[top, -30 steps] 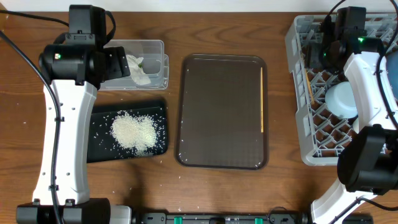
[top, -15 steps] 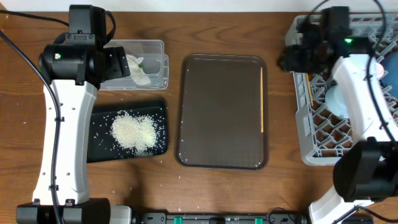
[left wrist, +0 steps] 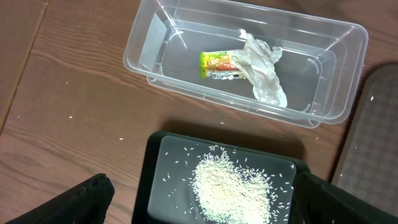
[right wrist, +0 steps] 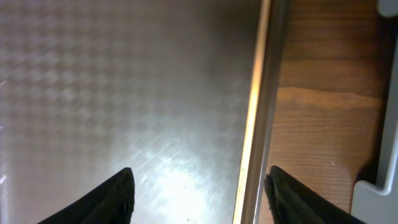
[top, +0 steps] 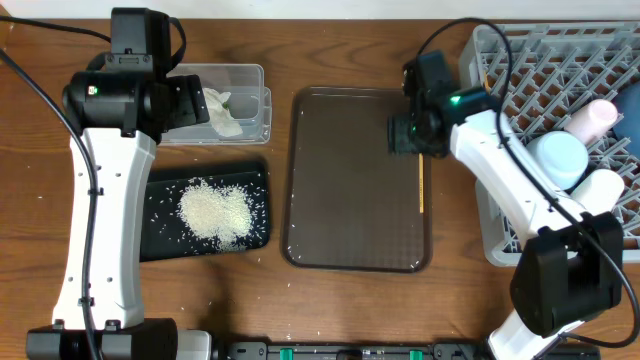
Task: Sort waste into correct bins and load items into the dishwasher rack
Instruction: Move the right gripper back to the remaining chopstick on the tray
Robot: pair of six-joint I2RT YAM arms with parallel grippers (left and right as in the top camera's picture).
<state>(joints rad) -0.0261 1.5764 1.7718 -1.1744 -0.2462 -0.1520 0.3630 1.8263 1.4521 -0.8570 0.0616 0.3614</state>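
Note:
The clear tub (left wrist: 186, 46) holds the crumpled white napkin (left wrist: 264, 68) and the yellow-green wrapper (left wrist: 217, 64). Beside it, the black tray (left wrist: 155, 180) carries the heap of rice (left wrist: 233, 186). My left gripper (left wrist: 202, 183) hangs open above the tub's left edge, holding nothing. One wooden chopstick (right wrist: 255, 112) lies along the right rim of the brown serving tray (top: 350, 180). My right gripper (right wrist: 199, 183) hovers open over it, with the chopstick between the fingers, close to the right one. The grey dishwasher rack (top: 520, 60) holds a pink cup (top: 598, 118), a light-blue bowl (top: 558, 155) and a white cup (top: 598, 188).
Loose rice grains (top: 215, 295) are scattered on the wooden table around the black tray. The rack's left wall (right wrist: 379, 155) stands close to the right of my right gripper. My right arm (top: 500, 160) reaches across the rack's front left corner.
My right arm has swung left from above the rack to the brown tray's right rim, over the chopstick. The left arm has not moved.

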